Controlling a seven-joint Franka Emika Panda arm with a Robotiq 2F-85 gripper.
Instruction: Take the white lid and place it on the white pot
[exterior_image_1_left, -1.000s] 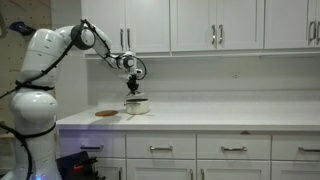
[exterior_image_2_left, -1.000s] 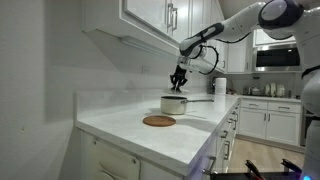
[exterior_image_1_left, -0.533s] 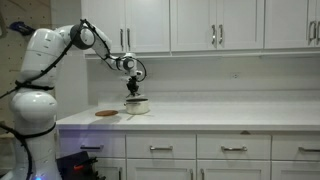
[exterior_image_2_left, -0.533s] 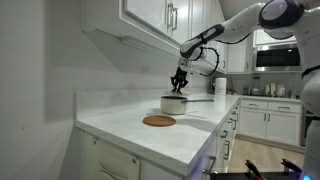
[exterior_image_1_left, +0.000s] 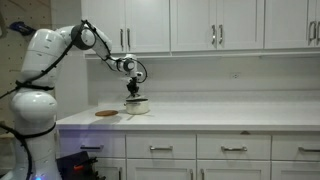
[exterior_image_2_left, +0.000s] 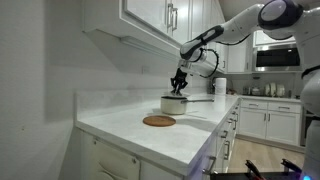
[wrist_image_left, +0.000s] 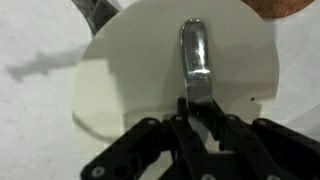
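Note:
The white lid (wrist_image_left: 125, 70) fills the wrist view; it is round and cream-white, with a metal loop handle (wrist_image_left: 195, 50) on top. My gripper (wrist_image_left: 196, 104) is shut on that handle. In both exterior views the gripper (exterior_image_1_left: 134, 93) (exterior_image_2_left: 178, 90) hangs straight down over the white pot (exterior_image_1_left: 137, 107) (exterior_image_2_left: 173, 105), and the lid (exterior_image_1_left: 137, 100) (exterior_image_2_left: 175, 96) is at the pot's rim. I cannot tell whether the lid rests fully on the pot. The lid hides the pot's inside.
A flat brownish round disc (exterior_image_1_left: 107, 114) (exterior_image_2_left: 159, 121) lies on the white countertop (exterior_image_1_left: 210, 118) (exterior_image_2_left: 130, 130) beside the pot. Its edge shows in the wrist view (wrist_image_left: 288, 6). Upper cabinets (exterior_image_1_left: 200, 25) hang above the counter. A wall stands behind the pot.

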